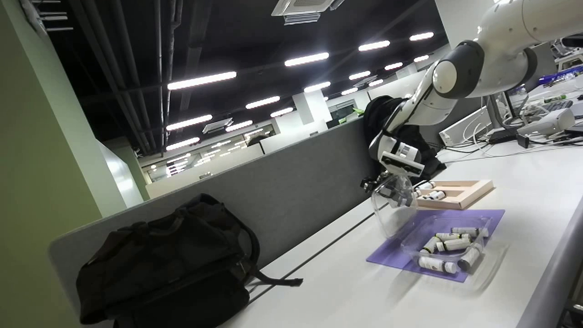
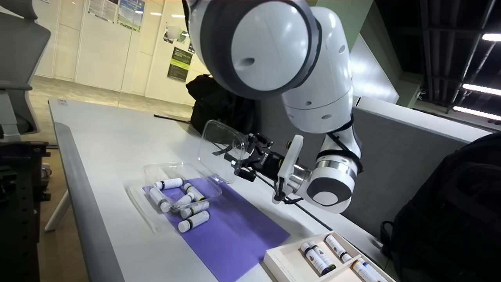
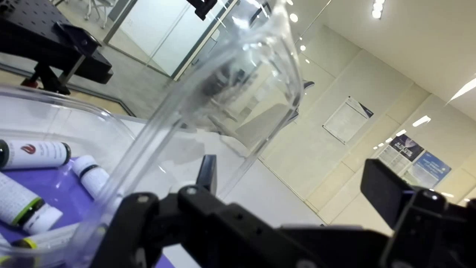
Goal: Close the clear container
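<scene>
The clear container (image 1: pixel 409 250) rests partly on the purple mat in both exterior views (image 2: pixel 162 166) and shows at the left of the wrist view (image 3: pixel 55 97). Several whitish bottles (image 2: pixel 171 183) show in or through its base. Its clear lid (image 1: pixel 381 223) stands raised and steeply tilted, and shows in an exterior view (image 2: pixel 204 143) and the wrist view (image 3: pixel 277 124). My gripper (image 3: pixel 295 182) is open, fingers wide apart. It is at the lid's raised part in both exterior views (image 1: pixel 392 193) (image 2: pixel 237 164). One finger overlaps the lid; I cannot tell whether they touch.
The purple mat (image 2: pixel 242 231) lies under part of the container. A pale wooden tray (image 1: pixel 473 196) with bottles stands beyond the mat. A grey partition (image 1: pixel 291 196) runs along the table's back. A black backpack (image 1: pixel 177 269) leans there. The table's edge (image 2: pixel 92 219) is near the container.
</scene>
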You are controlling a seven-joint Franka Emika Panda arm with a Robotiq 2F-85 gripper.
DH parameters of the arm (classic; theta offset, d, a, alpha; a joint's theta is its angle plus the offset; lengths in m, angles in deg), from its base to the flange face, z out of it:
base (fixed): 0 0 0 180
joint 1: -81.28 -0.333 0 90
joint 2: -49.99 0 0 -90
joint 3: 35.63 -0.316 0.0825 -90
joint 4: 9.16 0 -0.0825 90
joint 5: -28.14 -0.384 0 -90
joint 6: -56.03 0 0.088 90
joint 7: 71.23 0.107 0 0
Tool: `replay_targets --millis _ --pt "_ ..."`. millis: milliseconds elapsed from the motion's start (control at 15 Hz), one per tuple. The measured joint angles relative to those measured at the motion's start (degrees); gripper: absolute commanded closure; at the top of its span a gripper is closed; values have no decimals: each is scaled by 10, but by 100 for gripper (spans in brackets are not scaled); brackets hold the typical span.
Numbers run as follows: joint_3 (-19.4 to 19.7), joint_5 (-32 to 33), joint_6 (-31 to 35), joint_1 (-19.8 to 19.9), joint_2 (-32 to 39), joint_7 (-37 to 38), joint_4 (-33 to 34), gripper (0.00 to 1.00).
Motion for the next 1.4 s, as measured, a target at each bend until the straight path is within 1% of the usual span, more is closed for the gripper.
replay_targets --millis 267,533,733,933,1133,1400 --pt "32 24 1 -8 -48 4 -108 0" --pt "67 47 1 -25 -118 1 -219 0" --pt "109 53 2 -67 -187 -12 -289 0" --pt "135 85 21 -123 -269 -26 -348 0" --pt "145 128 51 -176 -346 -27 -397 0" --pt "145 213 98 -229 -429 -28 -447 0"
